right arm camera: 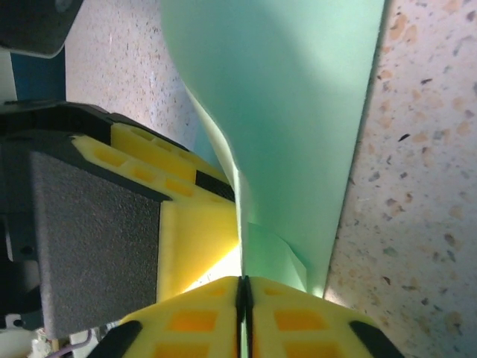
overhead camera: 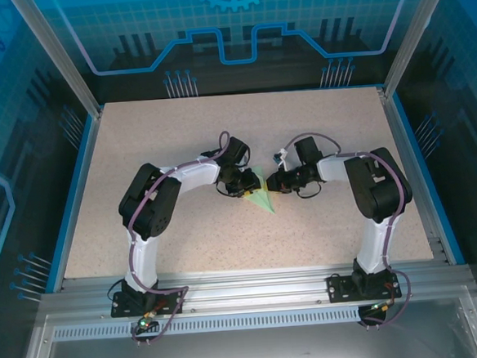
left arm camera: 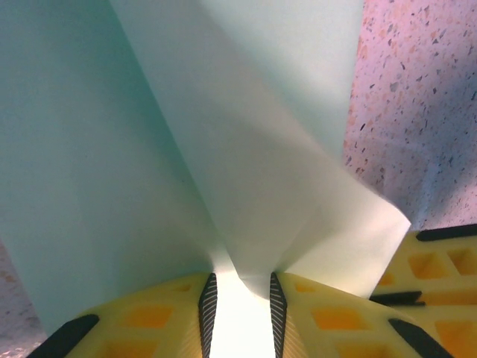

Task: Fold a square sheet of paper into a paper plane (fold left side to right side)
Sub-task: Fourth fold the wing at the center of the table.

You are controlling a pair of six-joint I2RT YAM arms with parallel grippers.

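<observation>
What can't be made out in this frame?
- Paper outline after folding: top external, too small; both wrist views crop it at their edges.
- Left gripper hold: left wrist, paper fills the gap between its parted jaws; pinched or loose is unclear.
- Paper edge inside the right gripper: right wrist, its closed jaws hide it.

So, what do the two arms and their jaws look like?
The left arm and right arm have white links, bulky black joints and thin lilac cables. Their jaws are yellow moulded plastic with black ribbed pads.
</observation>
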